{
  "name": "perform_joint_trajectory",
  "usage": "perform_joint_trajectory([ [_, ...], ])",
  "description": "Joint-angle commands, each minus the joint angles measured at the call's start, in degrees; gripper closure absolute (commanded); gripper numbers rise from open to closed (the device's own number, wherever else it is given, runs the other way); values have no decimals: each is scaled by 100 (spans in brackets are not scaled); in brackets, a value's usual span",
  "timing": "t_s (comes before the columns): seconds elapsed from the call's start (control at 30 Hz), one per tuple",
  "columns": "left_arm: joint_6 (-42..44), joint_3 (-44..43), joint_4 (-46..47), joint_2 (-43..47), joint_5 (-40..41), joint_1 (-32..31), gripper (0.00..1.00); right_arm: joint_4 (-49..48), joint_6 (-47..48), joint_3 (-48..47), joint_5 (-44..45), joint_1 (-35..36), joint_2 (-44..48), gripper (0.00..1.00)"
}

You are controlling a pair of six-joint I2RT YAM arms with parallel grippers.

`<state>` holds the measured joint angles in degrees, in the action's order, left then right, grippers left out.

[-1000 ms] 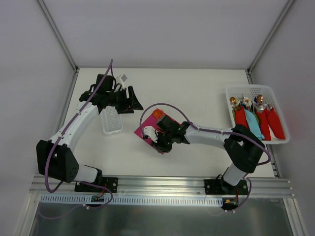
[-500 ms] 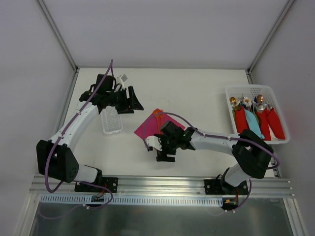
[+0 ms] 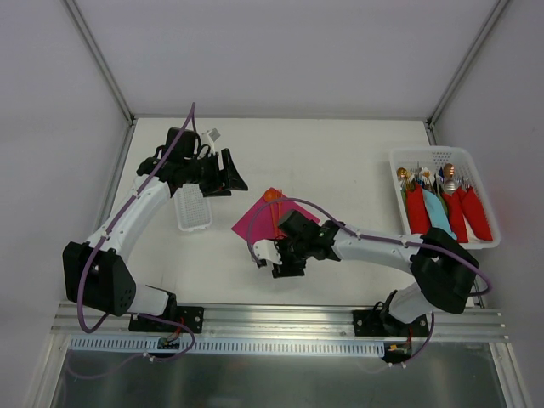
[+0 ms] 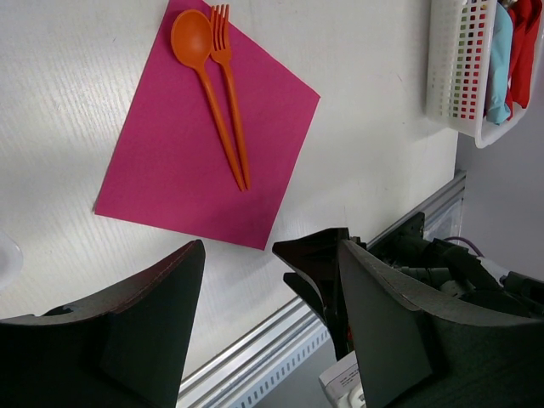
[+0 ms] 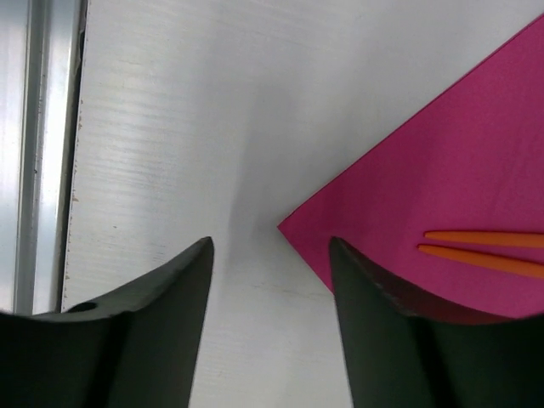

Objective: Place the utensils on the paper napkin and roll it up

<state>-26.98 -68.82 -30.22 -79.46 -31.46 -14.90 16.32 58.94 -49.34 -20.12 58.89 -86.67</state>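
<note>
**Right gripper drawn back off the napkin, jaws apart**

Since a second ago the right gripper (image 3: 280, 257) has pulled back from over the thin magenta-pink square paper napkin (image 4: 178, 161) toward the near aluminium rail (image 3: 280, 319). It now sits low at the sheet's near corner. Its wrist view shows the fingers (image 5: 153, 314) spread, with only bare white table (image 3: 340, 161) and that pink corner between them, and nothing gripped.

The napkin lies flat on the table just beyond. On it rest the small orange plastic spoon with a round bowl (image 4: 192, 41) and the thin orange plastic fork (image 4: 232, 106). They lie side by side and almost touching, heads at the far corner and handle tips pointing toward the near one.

Farther back on the left, the left gripper (image 3: 225, 183) hangs above the table with its jaws spread and empty, beside a small white perforated tray (image 3: 192, 212).

At the far right stands a white plastic lattice basket (image 3: 433, 155), well apart from the napkin. It holds red napkin bundles (image 3: 415, 208) and a teal napkin bundle (image 3: 438, 212) wrapped around metal cutlery.
</note>
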Motion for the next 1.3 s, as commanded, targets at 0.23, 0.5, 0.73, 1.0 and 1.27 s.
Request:
perform_joint_trajectory([
  [0.23,62,88,86,308,-35,39,34,-278,276,-5,-19,26,-332,53],
  [0.5,70,158,86,335,-9,39,34,-585,285,65,122,8,-596,57],
  [0.73,79,97,86,282,-27,66,34,-630,259,56,166,8,-790,78],
  [1.0,114,96,86,212,-70,110,34,-481,180,109,167,17,-694,100],
  [1.27,158,237,86,352,-79,118,33,143,118,-356,-53,-9,-394,100],
])
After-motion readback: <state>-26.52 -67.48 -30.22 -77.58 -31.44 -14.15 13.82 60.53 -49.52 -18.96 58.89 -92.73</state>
